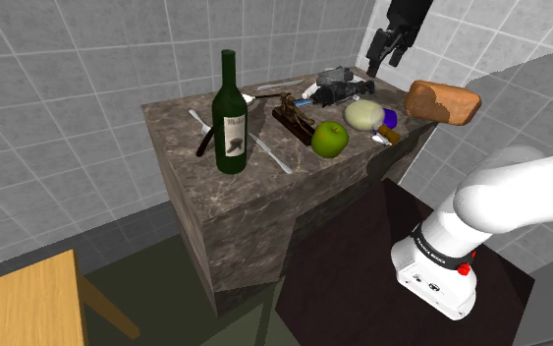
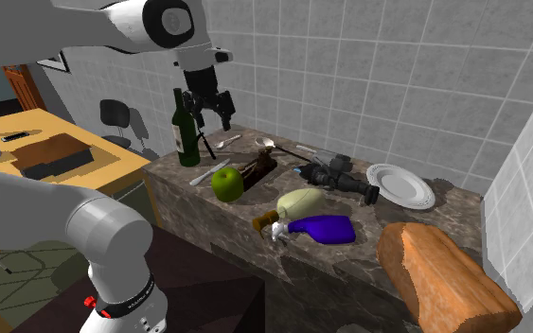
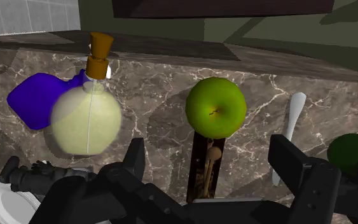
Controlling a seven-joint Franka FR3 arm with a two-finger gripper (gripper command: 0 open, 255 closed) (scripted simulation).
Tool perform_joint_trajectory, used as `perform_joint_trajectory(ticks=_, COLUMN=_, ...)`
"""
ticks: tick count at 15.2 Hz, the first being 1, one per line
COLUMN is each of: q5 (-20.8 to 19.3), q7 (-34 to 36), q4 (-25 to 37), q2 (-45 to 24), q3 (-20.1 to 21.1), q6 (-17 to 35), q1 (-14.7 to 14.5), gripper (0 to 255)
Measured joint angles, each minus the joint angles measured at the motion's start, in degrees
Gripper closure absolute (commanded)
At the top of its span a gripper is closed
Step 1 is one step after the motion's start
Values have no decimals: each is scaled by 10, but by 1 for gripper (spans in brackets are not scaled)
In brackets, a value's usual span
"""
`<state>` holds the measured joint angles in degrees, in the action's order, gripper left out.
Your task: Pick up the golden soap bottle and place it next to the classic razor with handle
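Observation:
The soap bottle is a round, pale yellow-green flask with a golden-brown pump cap, lying on its side on the marble counter. It is against a blue bottle near the counter's edge. I also see the soap bottle between the blue bottle and a green apple. The razor, tan-handled on a dark brown base, lies just behind the apple. My gripper hangs open and empty high above the counter, over the razor. The soap bottle lies off to one side of it.
A tall green wine bottle stands near the counter's corner. A bread loaf, a white plate, a black gadget and pale cutlery share the counter. A wooden table stands lower down. Tiled walls close in behind.

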<state>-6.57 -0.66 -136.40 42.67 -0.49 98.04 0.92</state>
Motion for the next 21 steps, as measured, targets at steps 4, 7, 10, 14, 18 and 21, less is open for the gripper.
perform_joint_trajectory(ticks=4, q5=-10, q7=-12, q4=-17, q2=-17, q3=-19, q6=25, q1=9, gripper=0)
perform_joint_trajectory(ticks=7, q5=-22, q7=-26, q4=-33, q2=-46, q3=-42, q6=58, q1=22, gripper=0)
perform_joint_trajectory(ticks=10, q5=-35, q7=-43, q4=-51, q2=-71, q3=-68, q6=89, q1=36, gripper=0)
perform_joint_trajectory(ticks=14, q5=-51, q7=-64, q4=-65, q2=-126, q3=-102, q6=143, q1=53, gripper=0)
perform_joint_trajectory(ticks=18, q5=-61, q7=-84, q4=-70, q2=-187, q3=-134, q6=192, q1=68, gripper=0)
perform_joint_trajectory(ticks=21, q5=-67, q7=-106, q4=-63, q2=-234, q3=-161, q6=222, q1=81, gripper=0)
